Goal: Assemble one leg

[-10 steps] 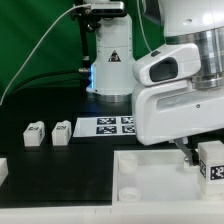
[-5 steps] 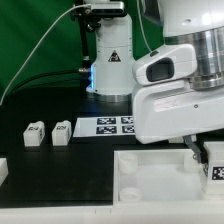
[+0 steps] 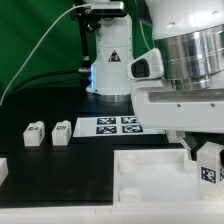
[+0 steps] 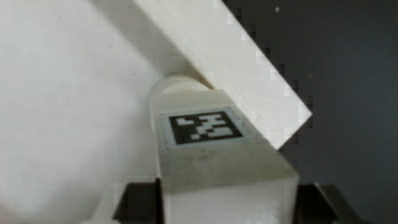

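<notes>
So the gripper (image 3: 204, 152) is clamped on the leg (image 3: 208, 165), tag facing out, at about 4 o'clock in the exterior view, over the white tray (image 3: 140, 172). Two spare legs (image 3: 35, 133) stand at 9 o'clock on the black table (image 3: 60, 165), well apart from it.

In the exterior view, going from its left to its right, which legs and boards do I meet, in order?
first leg → second leg → marker board → held leg. The tray is left out, because it spans too much of the width to have a place in the order.
</notes>
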Controlling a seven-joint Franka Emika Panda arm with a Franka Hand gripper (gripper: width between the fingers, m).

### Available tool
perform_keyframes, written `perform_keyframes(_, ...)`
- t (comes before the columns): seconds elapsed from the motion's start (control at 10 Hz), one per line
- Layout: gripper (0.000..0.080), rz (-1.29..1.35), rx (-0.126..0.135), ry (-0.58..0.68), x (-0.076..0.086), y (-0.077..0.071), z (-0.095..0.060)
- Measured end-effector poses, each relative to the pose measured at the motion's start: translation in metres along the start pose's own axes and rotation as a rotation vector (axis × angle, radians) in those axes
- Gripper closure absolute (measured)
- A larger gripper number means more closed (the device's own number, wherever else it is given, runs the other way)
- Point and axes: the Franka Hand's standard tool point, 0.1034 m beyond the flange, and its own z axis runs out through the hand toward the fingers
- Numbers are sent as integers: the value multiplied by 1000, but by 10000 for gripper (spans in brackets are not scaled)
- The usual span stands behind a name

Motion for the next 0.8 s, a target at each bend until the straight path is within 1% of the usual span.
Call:
perform_keyframes(0.2,486,105,-2,0,0,1,0)
perform_keyframes(0.3,486,253,1,-6,-1,1,0)
perform_keyframes(0.4,486,418,9,-19,-2,2,1)
perform_keyframes(0.5,486,512,22,-36,-3,2,1)
perform_keyframes(0.6,486,514,29,-36,-4,3,1)
perform_keyframes(0.7,486,478,29,-37,-4,3,2)
perform_keyframes(0.8,371,419,18,-38,-8,3,3)
